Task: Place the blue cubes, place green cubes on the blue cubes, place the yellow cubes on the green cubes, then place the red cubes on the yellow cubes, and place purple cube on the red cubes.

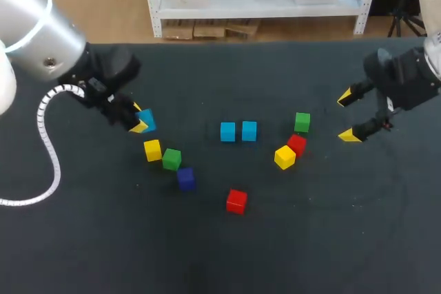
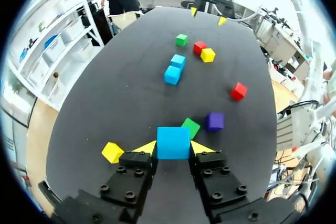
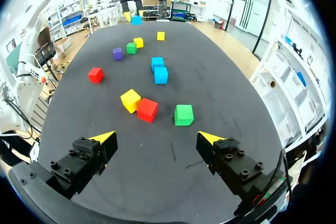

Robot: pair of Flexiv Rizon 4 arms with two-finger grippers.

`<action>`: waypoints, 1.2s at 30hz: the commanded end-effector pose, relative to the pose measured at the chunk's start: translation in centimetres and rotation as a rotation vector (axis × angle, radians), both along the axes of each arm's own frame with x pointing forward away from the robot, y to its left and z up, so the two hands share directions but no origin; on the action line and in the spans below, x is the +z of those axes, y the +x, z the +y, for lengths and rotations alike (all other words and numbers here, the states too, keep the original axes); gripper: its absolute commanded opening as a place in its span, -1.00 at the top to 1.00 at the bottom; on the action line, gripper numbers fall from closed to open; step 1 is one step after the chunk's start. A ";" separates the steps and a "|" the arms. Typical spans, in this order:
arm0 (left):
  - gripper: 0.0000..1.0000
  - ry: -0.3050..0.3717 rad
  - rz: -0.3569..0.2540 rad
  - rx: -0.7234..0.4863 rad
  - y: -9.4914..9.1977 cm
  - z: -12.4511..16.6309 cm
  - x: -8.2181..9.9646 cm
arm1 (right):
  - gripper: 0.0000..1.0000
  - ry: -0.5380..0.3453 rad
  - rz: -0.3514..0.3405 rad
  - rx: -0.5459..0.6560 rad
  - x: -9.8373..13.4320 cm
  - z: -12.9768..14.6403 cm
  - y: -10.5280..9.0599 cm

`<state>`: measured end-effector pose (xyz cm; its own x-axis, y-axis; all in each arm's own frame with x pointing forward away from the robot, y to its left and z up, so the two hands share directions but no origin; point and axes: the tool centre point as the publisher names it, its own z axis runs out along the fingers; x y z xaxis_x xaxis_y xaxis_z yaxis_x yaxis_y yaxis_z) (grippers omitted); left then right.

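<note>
My left gripper clamps a blue cube at the table's 9 o'clock, my right gripper gapes empty at 3 o'clock; blue-laying step, so next it likely goes beside the centre blue pair.

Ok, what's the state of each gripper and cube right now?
Left gripper: shut on blue cube.
Right gripper: open, empty.
Two other blue cubes: side by side, nothing on top.
Green cubes: on table, unstacked.
Yellow cubes: on table, unstacked.
Red cubes: on table, unstacked.
Purple cube: on table, unstacked.
</note>
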<state>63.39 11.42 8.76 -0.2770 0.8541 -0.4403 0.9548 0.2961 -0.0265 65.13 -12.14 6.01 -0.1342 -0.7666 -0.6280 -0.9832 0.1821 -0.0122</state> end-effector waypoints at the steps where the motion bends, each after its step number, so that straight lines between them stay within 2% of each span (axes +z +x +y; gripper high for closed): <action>1: 1.00 0.005 0.010 -0.032 0.3 -0.9 0.3 | -1.00 0.003 0.000 0.001 -0.1 0.0 0.1; 21: 1.00 -0.002 0.013 -0.168 -0.7 -3.6 -0.9 | -1.00 0.003 0.000 0.001 -0.1 0.0 0.1; 25: 1.00 -0.028 0.011 -0.168 -0.2 -3.6 -0.7 | -1.00 0.003 0.000 0.001 -0.1 0.0 0.1; 36: 1.00 -0.030 0.002 -0.201 0.2 -4.1 -0.7 | -1.00 0.003 0.000 0.001 -0.1 0.0 0.1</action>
<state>63.34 7.50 8.18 -0.1064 0.8785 -0.4657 0.9941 0.1036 -0.0316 65.13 -12.14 6.00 -0.1342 -0.7666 -0.6280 -0.9832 0.1821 -0.0122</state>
